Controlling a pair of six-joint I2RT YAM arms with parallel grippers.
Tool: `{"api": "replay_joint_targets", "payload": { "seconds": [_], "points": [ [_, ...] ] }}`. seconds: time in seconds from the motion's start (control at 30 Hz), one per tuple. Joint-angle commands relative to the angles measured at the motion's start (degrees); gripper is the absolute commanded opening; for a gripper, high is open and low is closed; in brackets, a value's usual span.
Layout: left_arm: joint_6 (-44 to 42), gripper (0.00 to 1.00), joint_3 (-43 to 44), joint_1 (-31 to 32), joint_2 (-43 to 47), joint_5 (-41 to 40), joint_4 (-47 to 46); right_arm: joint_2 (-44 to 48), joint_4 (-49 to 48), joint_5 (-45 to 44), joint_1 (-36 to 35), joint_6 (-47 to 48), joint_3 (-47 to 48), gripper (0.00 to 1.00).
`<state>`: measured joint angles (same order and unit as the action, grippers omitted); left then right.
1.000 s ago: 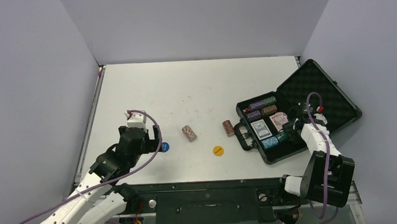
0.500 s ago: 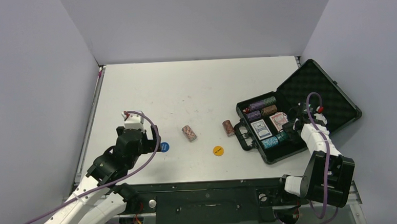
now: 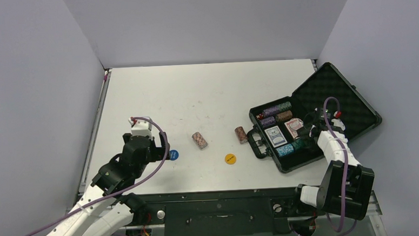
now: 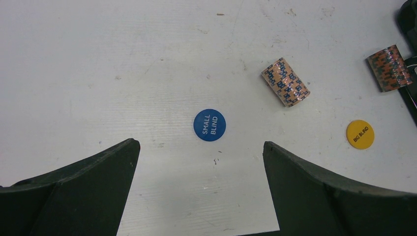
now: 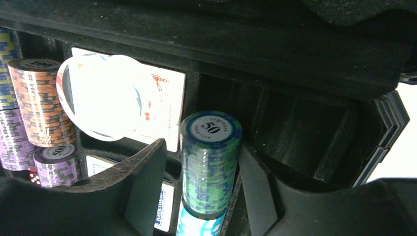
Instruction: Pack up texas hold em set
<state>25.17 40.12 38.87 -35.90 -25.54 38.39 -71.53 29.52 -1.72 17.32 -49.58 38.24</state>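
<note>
Well, the right gripper (image 5: 201,152) straddles the green chip stack (image 5: 210,164) in the case (image 3: 333,87), jaws slack, a gap at one finger; pulling out crookedly could topple it. The left gripper (image 4: 199,143) hangs wide open above the blue disc (image 4: 209,124).

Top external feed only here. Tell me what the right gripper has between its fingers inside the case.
Observer: In the right wrist view, the right gripper straddles a green-and-blue chip stack marked 50, and a gap shows beside one finger.
Operator: Read me the lettering on the blue disc.
Observer: The left wrist view shows SMALL BLIND on it.
Operator: Now the yellow one.
Observer: The yellow disc reads BIG BLIND.
</note>
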Motion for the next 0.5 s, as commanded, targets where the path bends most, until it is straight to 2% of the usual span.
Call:
{"api": "replay_joint_targets", "payload": {
  "seconds": [0.0, 0.23, 0.3, 0.47],
  "points": [
    [-0.66, 0.96, 1.63, -0.26, 0.42, -0.89, -1.77, 2.29, 3.90, -2.45, 0.61, 1.83, 1.49, 0.56],
    [-0.65, 0.96, 1.61, -0.12, 0.40, -0.66, -1.67, 4.51, 7.14, -3.97, 0.61, 3.60, 4.12, 0.67],
    [-0.69, 0.96, 1.63, -0.11, 0.28, -0.61, -1.67, 5.52, 8.46, -4.45, 0.61, 4.23, 5.24, 0.76],
    [-0.73, 0.96, 1.71, -0.17, 0.15, -0.64, -1.63, 8.40, 12.77, -5.96, 0.61, 5.93, 8.65, 0.79]
  ]
}}
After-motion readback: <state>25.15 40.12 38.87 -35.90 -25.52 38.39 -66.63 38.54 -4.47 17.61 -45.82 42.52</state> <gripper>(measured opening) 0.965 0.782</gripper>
